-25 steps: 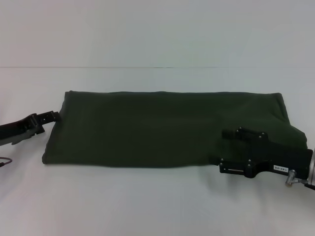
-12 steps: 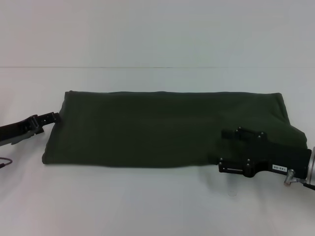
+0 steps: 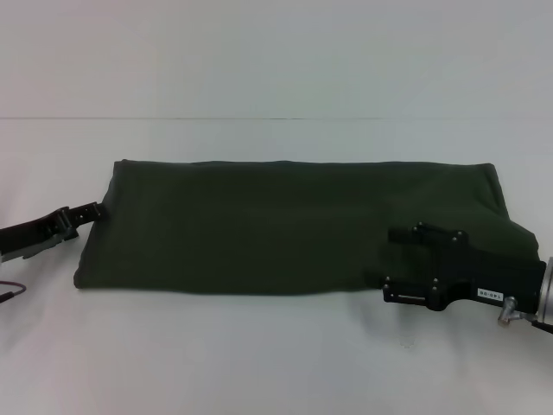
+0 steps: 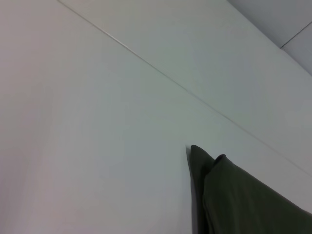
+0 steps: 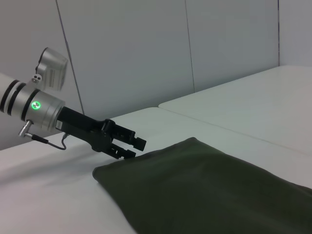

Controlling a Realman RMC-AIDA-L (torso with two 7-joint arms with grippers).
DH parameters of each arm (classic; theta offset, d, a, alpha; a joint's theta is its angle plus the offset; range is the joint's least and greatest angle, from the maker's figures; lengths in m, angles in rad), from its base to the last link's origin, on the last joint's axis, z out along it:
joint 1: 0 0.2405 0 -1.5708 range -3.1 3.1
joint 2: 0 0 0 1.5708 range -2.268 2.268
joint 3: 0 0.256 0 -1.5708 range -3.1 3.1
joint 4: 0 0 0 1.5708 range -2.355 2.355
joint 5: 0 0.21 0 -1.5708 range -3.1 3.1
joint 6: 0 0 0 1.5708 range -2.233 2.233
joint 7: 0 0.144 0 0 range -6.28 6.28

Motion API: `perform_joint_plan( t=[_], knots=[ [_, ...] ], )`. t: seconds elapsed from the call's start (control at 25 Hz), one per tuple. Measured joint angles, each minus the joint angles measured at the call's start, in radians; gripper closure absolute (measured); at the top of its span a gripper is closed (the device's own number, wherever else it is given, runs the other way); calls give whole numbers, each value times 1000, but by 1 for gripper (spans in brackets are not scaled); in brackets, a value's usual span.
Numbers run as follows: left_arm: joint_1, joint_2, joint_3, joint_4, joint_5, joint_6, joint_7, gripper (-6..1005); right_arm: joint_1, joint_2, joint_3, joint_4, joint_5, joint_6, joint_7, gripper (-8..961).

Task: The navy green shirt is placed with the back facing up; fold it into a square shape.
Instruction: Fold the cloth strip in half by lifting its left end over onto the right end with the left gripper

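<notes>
The navy green shirt lies flat on the white table as a long folded band, plain side up. Its left end also shows in the left wrist view and the right wrist view. My left gripper sits low at the band's left edge, next to the cloth; in the right wrist view the left gripper has its fingers slightly apart with no cloth between them. My right gripper hovers over the band's near right corner, fingers spread, hiding that corner.
A thin seam runs across the table behind the shirt. A cable lies near the left arm. Bare table surface stretches in front of the shirt and behind it.
The left arm has sunk a little and flattened toward the table, its tip staying at the shirt's left edge. The right gripper has hardly moved.
</notes>
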Motion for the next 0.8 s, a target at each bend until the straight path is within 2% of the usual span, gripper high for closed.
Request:
perform_joint_plan(
  t=[0.8],
  knots=[
    [-2, -9, 1, -1, -1, -12, 11, 253, 0, 0, 0, 2, -6, 0, 7, 54]
  ],
)
